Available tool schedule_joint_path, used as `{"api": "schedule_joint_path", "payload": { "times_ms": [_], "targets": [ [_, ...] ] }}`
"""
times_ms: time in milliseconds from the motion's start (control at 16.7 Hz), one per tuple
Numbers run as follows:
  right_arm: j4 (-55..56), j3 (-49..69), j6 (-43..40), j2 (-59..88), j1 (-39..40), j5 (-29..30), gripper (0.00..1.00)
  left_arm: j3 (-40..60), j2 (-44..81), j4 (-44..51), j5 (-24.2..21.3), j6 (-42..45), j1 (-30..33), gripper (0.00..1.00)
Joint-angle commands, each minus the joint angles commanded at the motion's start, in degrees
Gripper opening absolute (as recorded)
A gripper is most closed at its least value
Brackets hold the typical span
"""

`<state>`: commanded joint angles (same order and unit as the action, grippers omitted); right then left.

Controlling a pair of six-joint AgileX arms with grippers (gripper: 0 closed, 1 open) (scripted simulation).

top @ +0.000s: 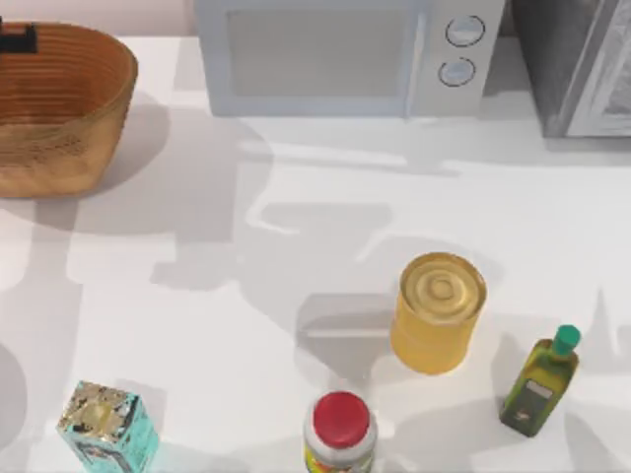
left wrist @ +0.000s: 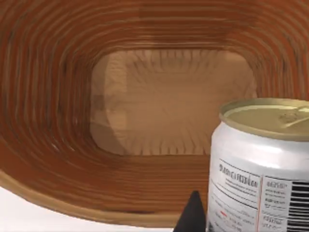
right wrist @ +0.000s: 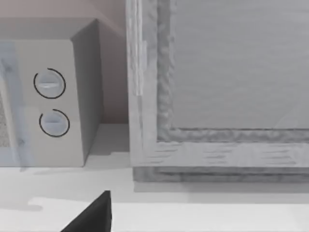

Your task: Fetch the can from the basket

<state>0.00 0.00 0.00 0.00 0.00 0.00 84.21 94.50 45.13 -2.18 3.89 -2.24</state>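
The basket, brown woven wicker, stands at the table's back left corner. A dark part of my left gripper shows above the basket's back left rim. In the left wrist view the can, white with red label marks and a pale gold top, stands upright and very near the camera over the basket's ribbed inside. One dark fingertip presses against the can's side, and the gripper looks shut on it. My right gripper is parked, facing the microwave and the grey cabinet.
A white microwave and a grey cabinet line the back edge. Toward the front stand a large yellow can, a red-lidded jar, a green oil bottle and a teal box.
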Motion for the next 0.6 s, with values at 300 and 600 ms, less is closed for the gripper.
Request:
{"api": "schedule_joint_path", "payload": {
  "times_ms": [300, 600],
  "targets": [
    [0.0, 0.0, 0.0, 0.0, 0.0, 0.0, 1.0, -26.1, -30.0, -14.5, 1.1, -1.5, 0.1, 0.0],
    [0.0, 0.0, 0.0, 0.0, 0.0, 0.0, 1.0, -53.3, -59.5, -28.0, 1.3, -2.9, 1.2, 0.0]
  ]
}}
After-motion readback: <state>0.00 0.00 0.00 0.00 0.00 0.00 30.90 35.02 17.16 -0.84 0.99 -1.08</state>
